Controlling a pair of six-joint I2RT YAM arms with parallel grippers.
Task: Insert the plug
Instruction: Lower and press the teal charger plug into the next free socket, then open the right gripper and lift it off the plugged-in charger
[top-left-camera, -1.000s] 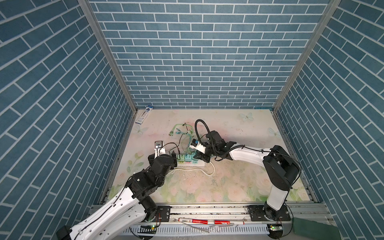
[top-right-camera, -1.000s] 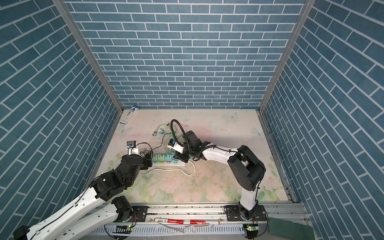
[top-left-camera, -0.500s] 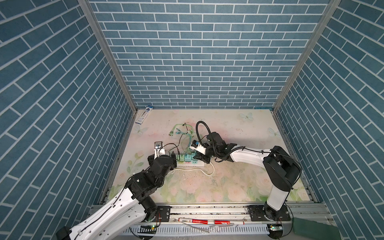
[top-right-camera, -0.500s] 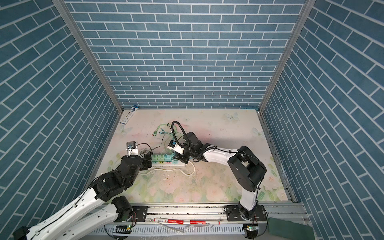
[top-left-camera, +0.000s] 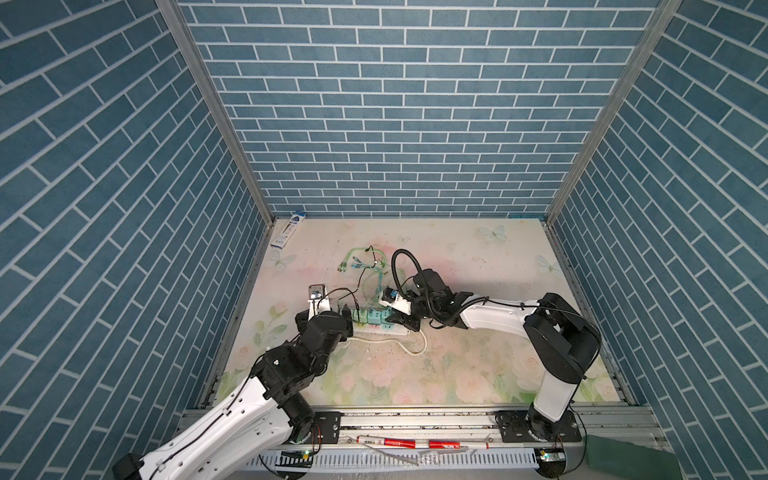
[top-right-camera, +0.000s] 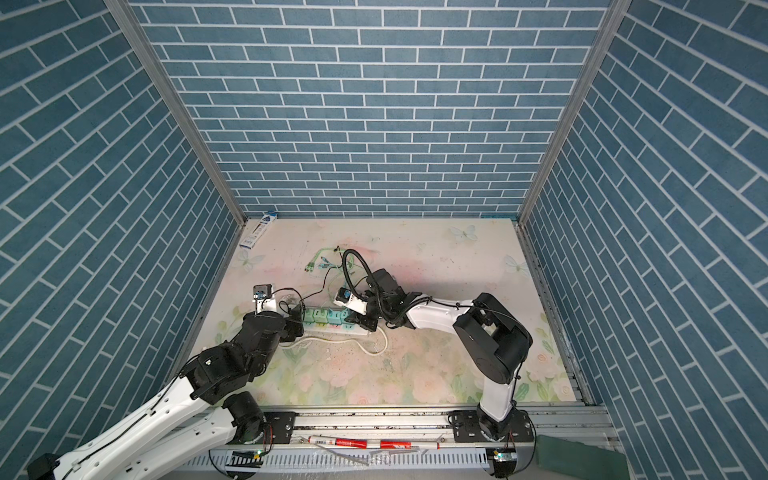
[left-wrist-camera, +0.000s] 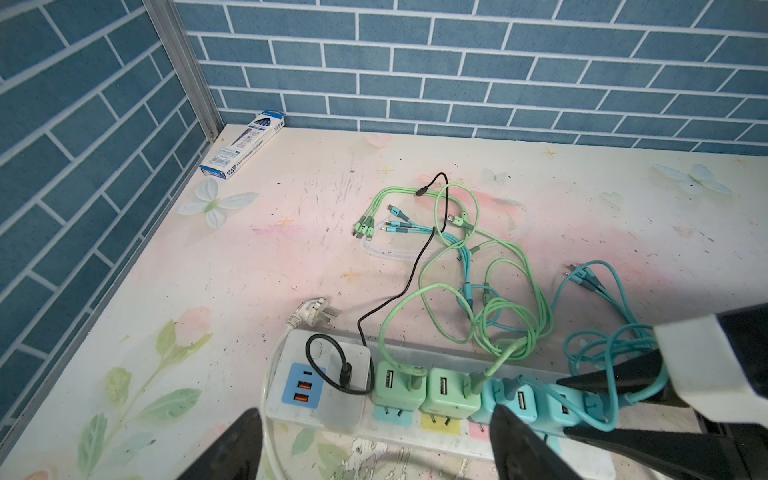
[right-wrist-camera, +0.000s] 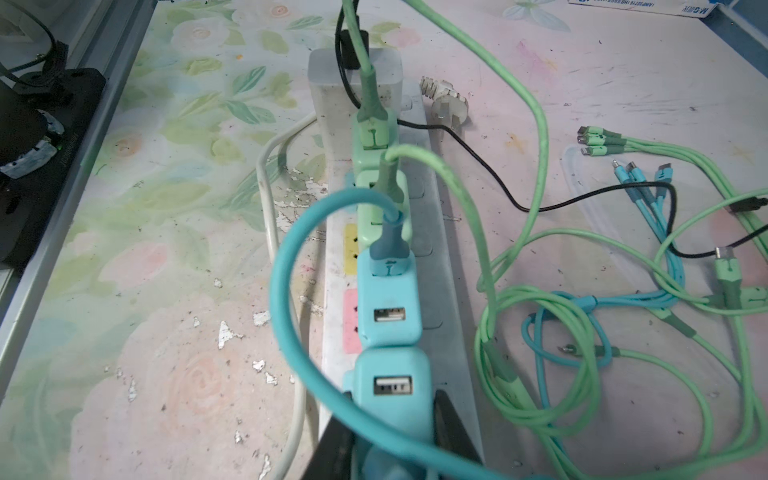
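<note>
Past second: my right end effector (right-wrist-camera: 392, 415) crept slightly toward the power strip (right-wrist-camera: 436, 266). Its jaws are clamped on the teal charger plug (right-wrist-camera: 390, 386), which sits on the strip, fourth in the row. Pins are hidden, so I judge insertion near done but unconfirmed. My left end effector (left-wrist-camera: 374, 419) is wide open and empty, hovering beside the strip.

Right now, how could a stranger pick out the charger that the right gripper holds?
A white strip lies near mid-table. Four chargers stand on it in a row: two green, then two blue. It is the end blue charger, farthest from the USB panel.
</note>
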